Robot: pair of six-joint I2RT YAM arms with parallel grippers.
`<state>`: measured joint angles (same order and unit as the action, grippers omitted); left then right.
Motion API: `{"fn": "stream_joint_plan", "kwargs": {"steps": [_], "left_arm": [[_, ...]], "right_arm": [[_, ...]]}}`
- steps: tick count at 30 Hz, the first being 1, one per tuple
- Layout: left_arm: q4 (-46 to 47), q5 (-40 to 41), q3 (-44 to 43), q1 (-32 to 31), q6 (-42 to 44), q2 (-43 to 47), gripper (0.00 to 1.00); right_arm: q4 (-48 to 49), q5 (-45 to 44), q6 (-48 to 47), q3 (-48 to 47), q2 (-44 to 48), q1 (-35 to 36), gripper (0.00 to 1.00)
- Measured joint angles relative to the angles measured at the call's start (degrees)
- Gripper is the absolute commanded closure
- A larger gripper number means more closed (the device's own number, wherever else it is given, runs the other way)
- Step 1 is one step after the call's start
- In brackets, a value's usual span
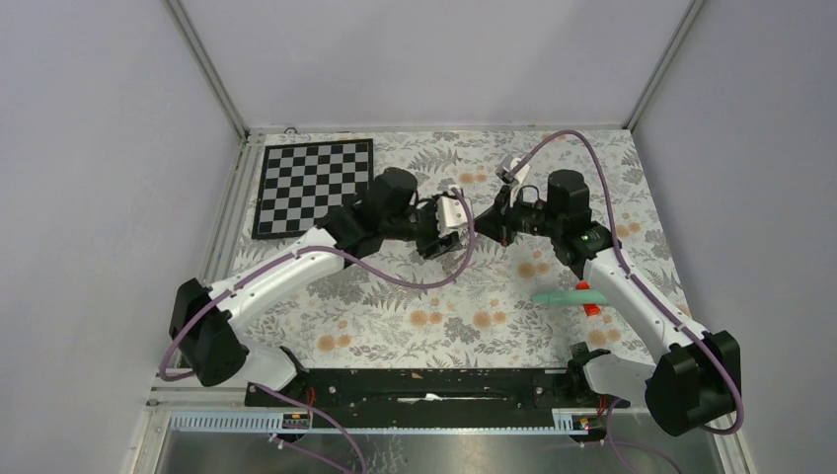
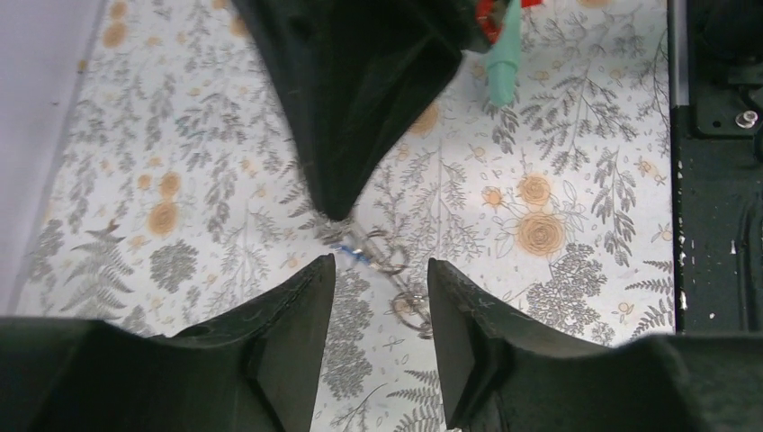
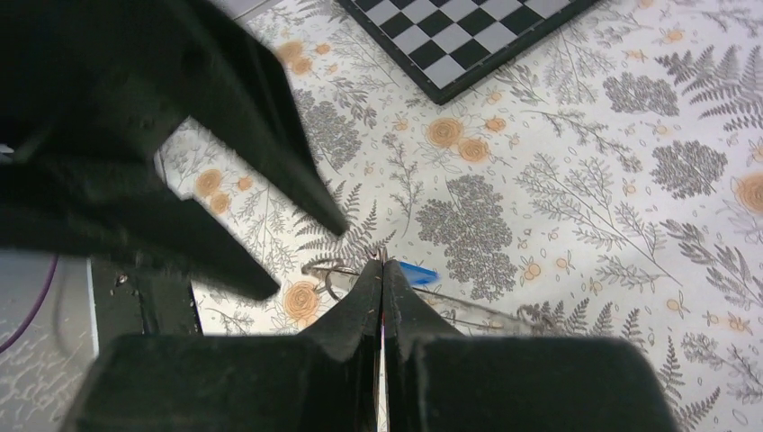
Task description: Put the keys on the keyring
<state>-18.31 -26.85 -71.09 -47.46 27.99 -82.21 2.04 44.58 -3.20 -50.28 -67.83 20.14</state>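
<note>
Chequered board (image 1: 314, 186): lying at the far left, well apart from the work.
Left gripper (image 2: 380, 270): fingers are standing apart, gripping nothing and flanking the keys.
Keys (image 2: 378, 254): showing as a small metal tangle between the two grippers, mid-table towards the far side. The blue tag (image 3: 416, 272) is sitting just right of the right fingertips.
Keyring: thin metal rings are showing at the keys, between the two grippers.
Right gripper (image 3: 382, 268): fingers are pressing together, seemingly pinching thin metal of the keys.
Teal stick (image 1: 565, 294): lying near right with its red piece (image 1: 591, 309), apart from the work.
Doing it well: the right pinch should be holding steady. The left should be closing only once metal is sitting squarely between its pads, moving slowly since the parts look tiny and slippery.
Count: one board, two grippers, one blue tag, one stick and one red piece. The black tag is not showing, so the number of keys is uncertain.
</note>
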Motion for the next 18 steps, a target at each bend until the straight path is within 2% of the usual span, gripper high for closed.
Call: {"fn": "stream_joint_plan", "kwargs": {"steps": [5, 8, 18], "left_arm": [[0.0, -4.0, 0.0, 5.3, -1.6, 3.8, 0.49], [0.0, -8.3, -0.3, 8.2, -3.0, 4.4, 0.52], [-0.2, -20.6, -2.5, 9.1, -3.9, -1.3, 0.65]], "right_arm": [[-0.1, 4.8, -3.4, 0.4, 1.0, -0.3, 1.0], [-0.1, 8.2, -5.0, 0.5, 1.2, -0.3, 1.0], [-0.2, 13.7, -7.3, 0.8, 2.2, -0.4, 1.0]]}}
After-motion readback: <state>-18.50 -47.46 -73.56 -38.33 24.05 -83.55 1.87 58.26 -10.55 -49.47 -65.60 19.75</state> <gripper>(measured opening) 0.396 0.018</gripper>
